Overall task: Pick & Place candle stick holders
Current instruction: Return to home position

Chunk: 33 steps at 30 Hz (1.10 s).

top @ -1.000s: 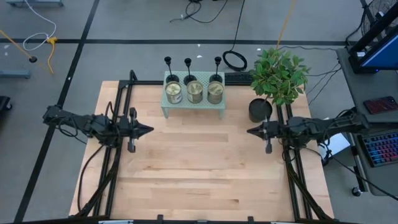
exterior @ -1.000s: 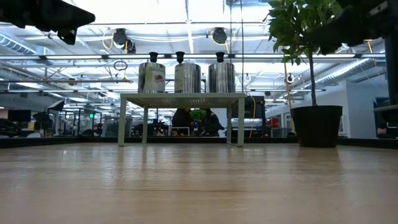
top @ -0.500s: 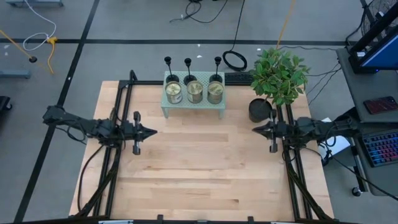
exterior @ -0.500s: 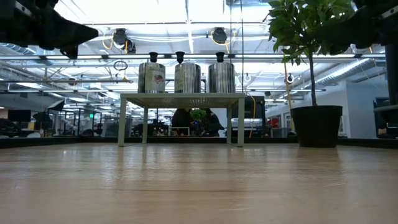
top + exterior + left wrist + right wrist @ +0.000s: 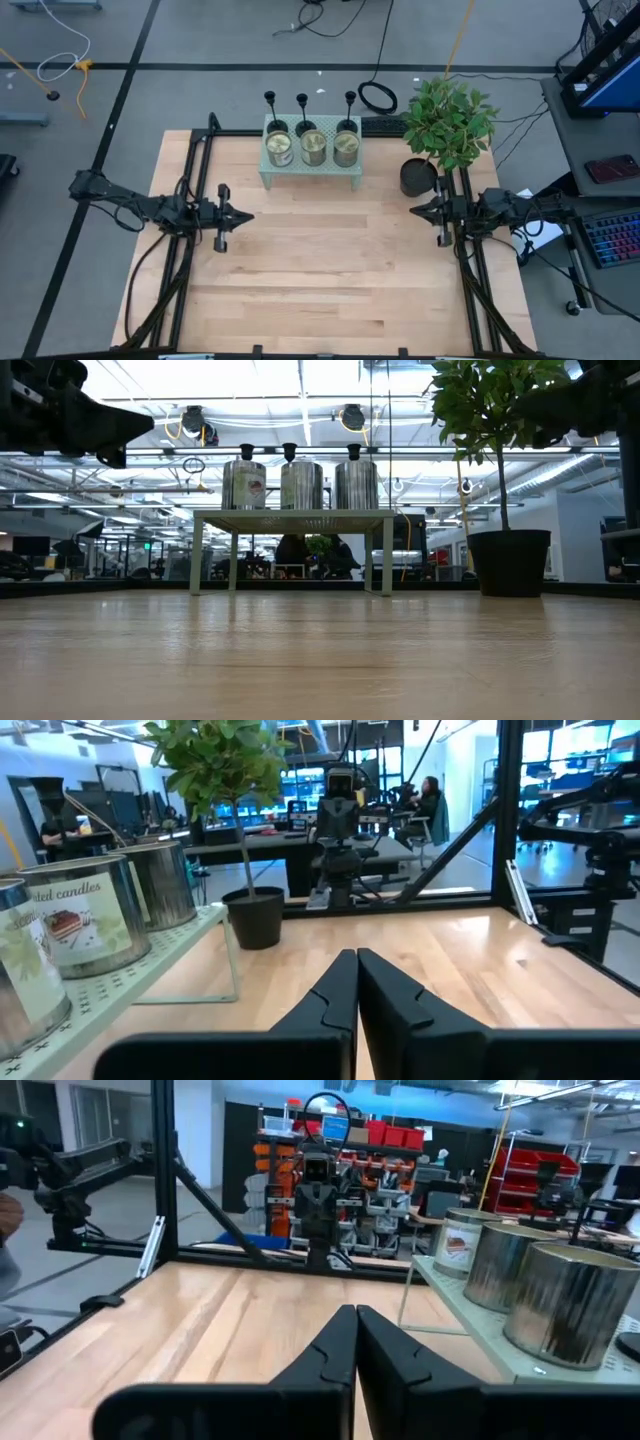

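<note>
Three black candle stick holders (image 5: 277, 124) (image 5: 305, 123) (image 5: 347, 121) stand by their round bases on a pale-green stand (image 5: 310, 173) at the table's far side, behind three jars (image 5: 313, 147). Their tops (image 5: 290, 451) show above the jars in the low view. My left gripper (image 5: 251, 214) is shut and empty at the table's left, above the wood, pointing right; its joined fingers show in the left wrist view (image 5: 357, 956). My right gripper (image 5: 411, 210) is shut and empty at the right, pointing left; it shows in the right wrist view (image 5: 356, 1312).
A potted plant in a black pot (image 5: 419, 177) stands at the far right, just beyond my right gripper. Black frame rails (image 5: 190, 180) run along both table sides. Bare wood (image 5: 320, 260) lies between the arms and toward the near edge.
My left gripper has moved a little toward the table's right and down, staying shut. My right gripper has drawn back a little toward the table's right edge, staying shut. The holders and jars have not moved.
</note>
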{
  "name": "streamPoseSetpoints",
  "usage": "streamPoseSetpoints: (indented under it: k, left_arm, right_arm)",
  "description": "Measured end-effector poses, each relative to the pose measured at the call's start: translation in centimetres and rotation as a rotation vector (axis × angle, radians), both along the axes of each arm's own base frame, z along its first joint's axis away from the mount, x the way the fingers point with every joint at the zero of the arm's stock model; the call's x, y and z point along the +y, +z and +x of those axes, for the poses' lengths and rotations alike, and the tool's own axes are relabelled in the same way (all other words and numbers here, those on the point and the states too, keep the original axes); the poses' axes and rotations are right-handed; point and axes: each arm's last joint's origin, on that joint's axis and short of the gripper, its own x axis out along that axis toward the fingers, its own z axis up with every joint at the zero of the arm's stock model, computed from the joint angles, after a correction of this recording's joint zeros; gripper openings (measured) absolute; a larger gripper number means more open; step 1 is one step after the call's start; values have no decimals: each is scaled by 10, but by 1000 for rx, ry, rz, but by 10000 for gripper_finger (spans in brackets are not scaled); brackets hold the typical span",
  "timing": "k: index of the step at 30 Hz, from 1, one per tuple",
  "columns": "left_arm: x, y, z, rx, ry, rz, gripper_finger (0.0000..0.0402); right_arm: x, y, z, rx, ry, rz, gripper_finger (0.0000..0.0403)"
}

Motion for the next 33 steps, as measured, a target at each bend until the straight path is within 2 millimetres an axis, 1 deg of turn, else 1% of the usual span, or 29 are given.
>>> streamPoseSetpoints:
  k: [8,16,21,26,33]
  left_arm:
    - [0,0,0,3,0,-1,3]
    - [0,-1,0,7,0,-1,34]
    - [0,-1,0,7,1,4,45]
    - [0,0,0,6,1,1,46]
    - [0,0,0,6,1,4,47]
  right_arm:
    - [1,-24,9,-9,1,6,0]
    - [2,-38,12,27,5,74,0]
    - [2,-40,12,26,11,141,0]
    - [2,-41,12,35,11,185,0]
    - [2,-41,13,32,10,191,3]
